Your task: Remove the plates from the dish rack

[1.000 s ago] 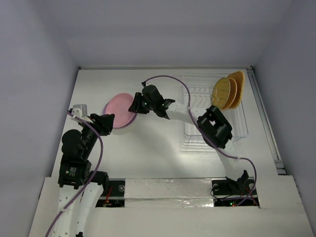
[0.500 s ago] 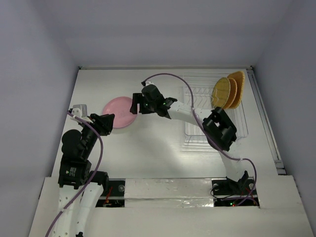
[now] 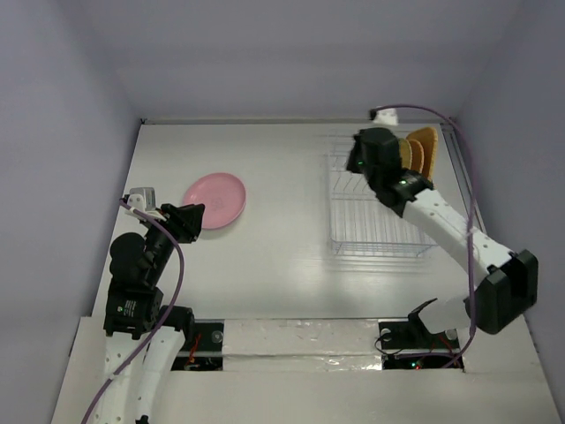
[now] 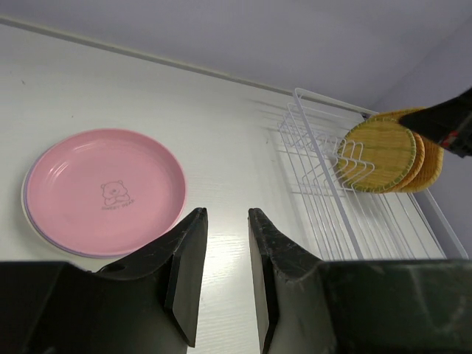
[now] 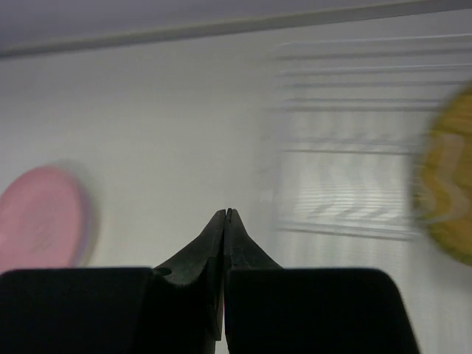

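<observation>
White tabletop (image 3: pixel 282 265), right gripper (image 5: pixel 226 213) shut and empty by the dish rack (image 3: pixel 380 240): open wide, straddle the front orange plate (image 4: pixel 376 155).

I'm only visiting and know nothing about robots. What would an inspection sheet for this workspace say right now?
Surface: white table, no spills seen.
Job's things: white wire dish rack at the right, with three orange plates upright at its far end. A pink plate lies flat at the left, on top of a small stack.
Clutter: nothing seen.
Tools: left tool open and empty, near the pink plate. Right tool shut and empty, above the rack by the orange plates.
Cables: purple cables run along both arms and do not touch the plates.
Surroundings: plain pale walls on three sides.
</observation>
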You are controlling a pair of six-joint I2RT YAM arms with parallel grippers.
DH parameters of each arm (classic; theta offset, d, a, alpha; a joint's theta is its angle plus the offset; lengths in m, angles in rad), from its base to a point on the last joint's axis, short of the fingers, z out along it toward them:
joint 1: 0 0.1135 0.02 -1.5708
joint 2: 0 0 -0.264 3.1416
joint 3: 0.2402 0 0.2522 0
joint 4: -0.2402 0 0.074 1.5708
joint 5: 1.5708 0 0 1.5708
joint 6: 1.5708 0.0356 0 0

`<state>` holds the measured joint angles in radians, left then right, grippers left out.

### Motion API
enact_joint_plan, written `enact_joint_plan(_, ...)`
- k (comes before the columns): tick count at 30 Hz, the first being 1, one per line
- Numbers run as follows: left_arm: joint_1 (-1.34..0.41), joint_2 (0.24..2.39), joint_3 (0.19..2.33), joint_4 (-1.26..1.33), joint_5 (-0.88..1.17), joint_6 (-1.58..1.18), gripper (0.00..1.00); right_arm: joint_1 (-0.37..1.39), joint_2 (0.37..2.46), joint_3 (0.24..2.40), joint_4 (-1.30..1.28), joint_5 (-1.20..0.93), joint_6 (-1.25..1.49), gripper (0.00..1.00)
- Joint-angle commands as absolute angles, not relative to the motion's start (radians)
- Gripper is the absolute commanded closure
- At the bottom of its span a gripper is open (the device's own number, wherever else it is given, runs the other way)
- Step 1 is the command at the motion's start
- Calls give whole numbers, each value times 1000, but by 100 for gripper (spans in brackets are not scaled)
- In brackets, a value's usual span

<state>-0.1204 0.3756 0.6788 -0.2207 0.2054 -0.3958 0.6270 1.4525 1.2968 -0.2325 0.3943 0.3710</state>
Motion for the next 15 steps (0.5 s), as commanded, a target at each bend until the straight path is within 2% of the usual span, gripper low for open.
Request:
enact_joint_plan(1, -114, 368, 673, -173, 209, -393, 74, 447, 1330, 1183, -300, 549, 307, 100)
enact_joint_plan(2, -114, 368, 673, -172, 209, -391, 74, 416, 1316, 1168, -308, 549, 299, 100)
enact_joint_plan(5, -114, 376, 672, -173, 212, -391, 74, 339, 1310, 1141, -345, 597, 287, 89)
enact_joint_plan(9, -123, 391, 672, -172, 216, -390, 74, 279, 1318, 1132, -331, 608, 305, 58)
enact_joint_plan(15, -123, 402, 672, -170, 219, -390, 74, 184, 1367, 1123, -290, 555, 321, 57)
